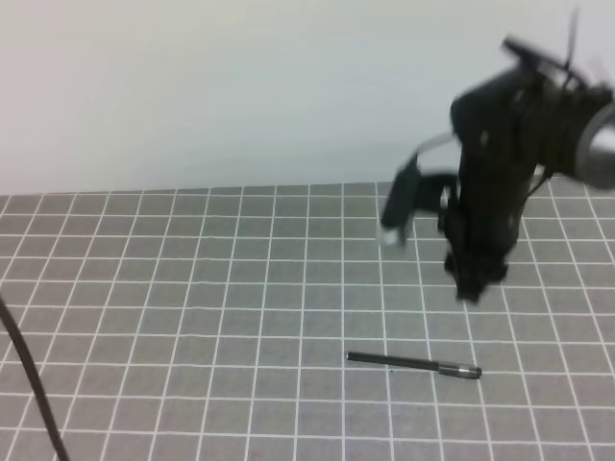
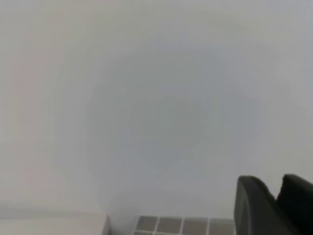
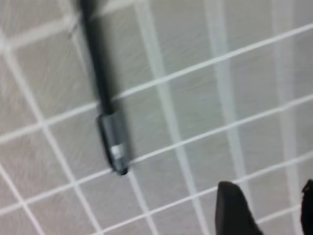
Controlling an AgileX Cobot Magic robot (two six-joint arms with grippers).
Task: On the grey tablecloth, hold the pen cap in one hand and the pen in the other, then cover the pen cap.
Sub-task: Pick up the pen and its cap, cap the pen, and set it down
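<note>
The pen (image 1: 404, 363) lies flat on the grey tablecloth (image 1: 192, 288), right of centre near the front. The pen cap (image 1: 459, 370) sits on its right end; in the right wrist view the pen cap (image 3: 111, 142) is a thicker dark sleeve with a silvery band on the slim pen (image 3: 95, 63). My right gripper (image 1: 473, 280) hangs above and behind the pen, not touching it. Its fingertips (image 3: 234, 210) stand apart with nothing between them. My left gripper (image 2: 278, 208) faces a pale wall, its fingers close together and empty. It is out of the high view.
A black cable (image 1: 29, 384) crosses the cloth's front left corner. A pale wall (image 1: 240, 86) rises behind the cloth's far edge. The right arm's dark body (image 1: 519, 134) towers over the back right of the cloth.
</note>
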